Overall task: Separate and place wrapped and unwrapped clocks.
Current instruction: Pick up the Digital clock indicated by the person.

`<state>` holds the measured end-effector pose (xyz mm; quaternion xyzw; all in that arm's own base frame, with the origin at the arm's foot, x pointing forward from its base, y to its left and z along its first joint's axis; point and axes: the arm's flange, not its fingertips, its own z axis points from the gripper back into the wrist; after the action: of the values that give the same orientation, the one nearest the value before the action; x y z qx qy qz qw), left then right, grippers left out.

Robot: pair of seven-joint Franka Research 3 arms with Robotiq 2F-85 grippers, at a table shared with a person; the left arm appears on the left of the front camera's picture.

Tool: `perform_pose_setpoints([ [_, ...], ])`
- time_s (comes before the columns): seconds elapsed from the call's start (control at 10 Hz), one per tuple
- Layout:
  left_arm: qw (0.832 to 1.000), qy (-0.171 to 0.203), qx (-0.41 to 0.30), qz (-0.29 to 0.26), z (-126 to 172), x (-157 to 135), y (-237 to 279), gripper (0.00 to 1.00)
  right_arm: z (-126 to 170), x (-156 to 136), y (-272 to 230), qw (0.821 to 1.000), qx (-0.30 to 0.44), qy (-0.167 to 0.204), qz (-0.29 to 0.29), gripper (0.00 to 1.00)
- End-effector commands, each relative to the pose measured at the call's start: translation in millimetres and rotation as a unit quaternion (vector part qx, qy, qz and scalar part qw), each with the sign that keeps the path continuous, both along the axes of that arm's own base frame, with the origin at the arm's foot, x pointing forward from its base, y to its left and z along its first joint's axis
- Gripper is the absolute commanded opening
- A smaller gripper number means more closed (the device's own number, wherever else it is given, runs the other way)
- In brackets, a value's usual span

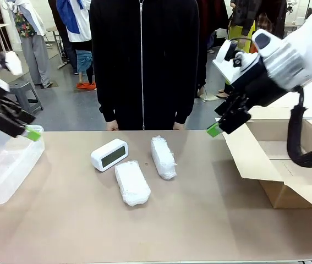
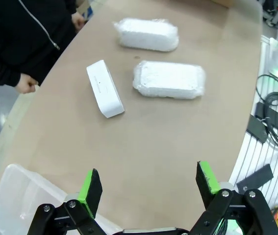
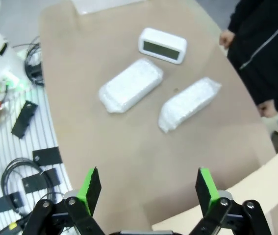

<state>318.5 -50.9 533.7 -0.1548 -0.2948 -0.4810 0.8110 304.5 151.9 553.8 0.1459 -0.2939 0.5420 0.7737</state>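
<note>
Left gripper (image 2: 146,186) and right gripper (image 3: 146,188) hang spread, empty. Between them on the counter (image 1: 200,220) lie clock (image 1: 109,154), near bundle (image 1: 132,182) and far bundle (image 1: 163,157), unsorted. Tub (image 1: 12,184) and box (image 1: 266,159) probably serve as bins.

Bubble-wrap bundles (image 1: 132,183), smooth plastic clock (image 1: 109,154), matt table (image 1: 62,231)

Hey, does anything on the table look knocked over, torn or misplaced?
Nothing stands out. The bare clock, the nearer wrapped bundle and the farther wrapped bundle lie intact mid-table, none touching; the plastic tub and the cardboard box sit at opposite sides, nothing spilled.
</note>
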Motion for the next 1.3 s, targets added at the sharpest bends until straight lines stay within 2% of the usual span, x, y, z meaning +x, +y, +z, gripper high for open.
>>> perform_pose_setpoints([
  [0.0, 0.999, -0.019, -0.030, -0.030, -33, -61, 24, 1.00, -18, -28, -22, 1.000, 0.019, -0.002, 0.022, 1.00],
  [0.2, 0.998, -0.026, -0.042, -0.037, -33, -65, 28, 1.00, -19, -36, -35, 0.999, 0.022, -0.013, 0.028, 1.00],
  [0.5, 0.997, -0.043, -0.045, -0.040, -32, -63, 22, 1.00, -31, -39, -54, 0.998, 0.054, 0.003, 0.031, 1.00],
  [0.8, 0.997, -0.048, -0.023, -0.058, -32, -65, 22, 1.00, -42, -45, -77, 0.996, 0.085, 0.002, 0.018, 1.00],
  [0.9, 0.997, -0.049, -0.019, -0.052, -32, -67, 23, 1.00, -45, -42, -76, 0.996, 0.087, 0.001, 0.024, 1.00],
  [1.0, 0.997, -0.045, -0.029, -0.053, -29, -66, 21, 1.00, -50, -35, -63, 0.999, 0.046, -0.019, 0.002, 1.00],
  [1.1, 0.998, -0.037, -0.024, -0.051, 23, -30, 32, 1.00, 16, 0, -73, 0.997, 0.075, 0.005, 0.008, 1.00],
  [1.2, 0.998, -0.037, -0.024, -0.051, 23, -30, 32, 1.00, 16, 0, -73, 0.997, 0.075, 0.005, 0.008, 1.00],
])
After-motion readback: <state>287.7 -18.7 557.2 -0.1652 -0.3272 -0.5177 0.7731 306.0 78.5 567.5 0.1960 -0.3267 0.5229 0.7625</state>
